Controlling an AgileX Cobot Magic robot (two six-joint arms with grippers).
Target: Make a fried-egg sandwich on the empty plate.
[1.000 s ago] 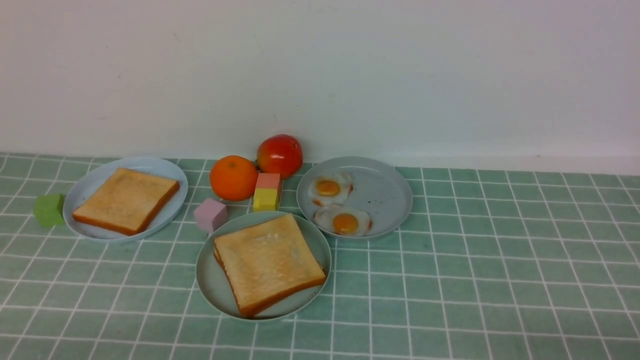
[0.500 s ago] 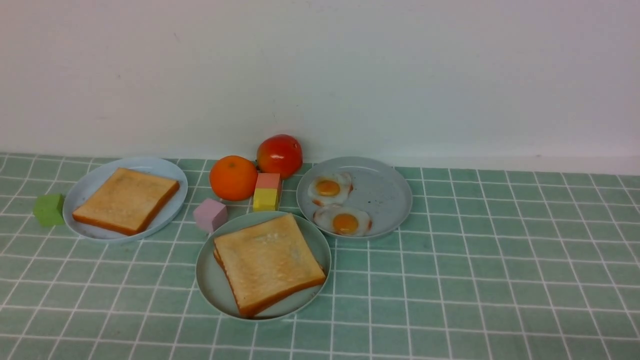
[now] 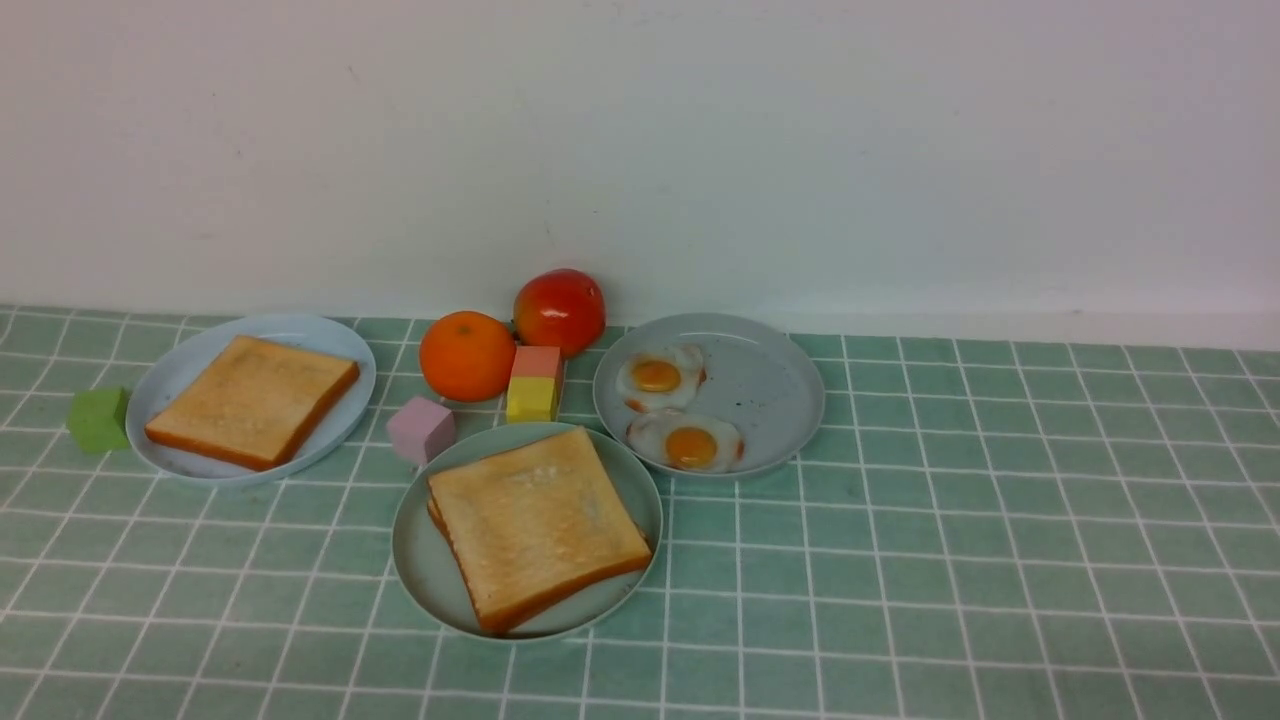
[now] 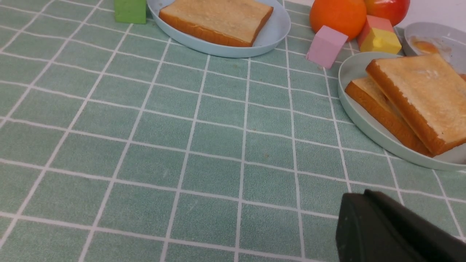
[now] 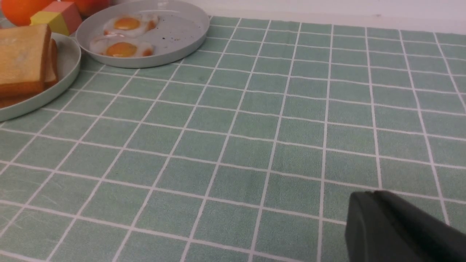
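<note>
The mint-green plate [image 3: 420, 580] sits at front centre with two toast slices stacked on it. The top slice [image 3: 535, 520] is slightly offset over the lower slice [image 4: 367, 96]. Whether an egg lies between them is hidden. Two fried eggs [image 3: 657, 377] [image 3: 690, 443] lie on the grey speckled plate [image 3: 760, 390]. A third toast slice [image 3: 250, 400] lies on the pale blue plate [image 3: 180, 365]. My left gripper [image 4: 363, 192] is shut and empty over bare cloth, apart from the mint plate. My right gripper [image 5: 372, 193] is shut and empty, well right of both plates. Neither arm shows in the front view.
An orange [image 3: 466, 355] and a red tomato [image 3: 559, 310] stand behind the mint plate near the wall. A pink cube [image 3: 420, 428] and a stacked pink and yellow block [image 3: 533, 385] stand beside them. A green cube [image 3: 98, 420] sits at far left.
</note>
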